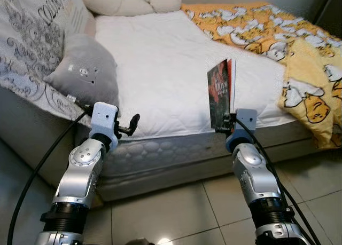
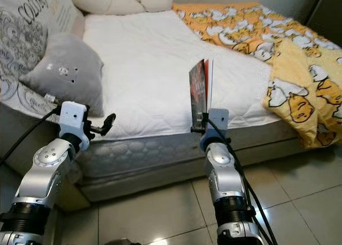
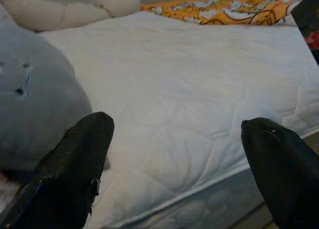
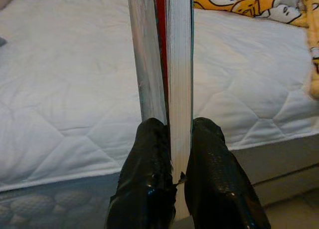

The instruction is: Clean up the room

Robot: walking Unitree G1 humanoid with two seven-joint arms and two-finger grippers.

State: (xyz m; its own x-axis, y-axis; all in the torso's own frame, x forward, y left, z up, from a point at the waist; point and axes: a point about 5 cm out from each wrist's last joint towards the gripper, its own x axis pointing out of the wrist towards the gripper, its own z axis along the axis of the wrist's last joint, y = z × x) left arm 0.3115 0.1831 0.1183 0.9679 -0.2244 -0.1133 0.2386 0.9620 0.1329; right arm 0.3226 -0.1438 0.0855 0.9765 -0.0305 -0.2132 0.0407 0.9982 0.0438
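Observation:
A thin book (image 1: 219,93) with a dark red cover stands upright over the front edge of the white mattress (image 1: 155,69). My right gripper (image 1: 222,126) is shut on its lower edge; in the right wrist view both black fingers (image 4: 149,179) press the book (image 4: 172,64) from either side. My left gripper (image 1: 130,125) hovers open at the mattress edge further left, beside a grey cushion (image 1: 85,69), with nothing between its fingers (image 3: 75,164).
A yellow patterned blanket (image 1: 288,47) covers the bed's right side and hangs over the edge. A cream bolster (image 1: 128,2) lies at the head and a grey printed pillow (image 1: 32,37) at the left. Pale tiled floor (image 1: 171,207) lies before the bed.

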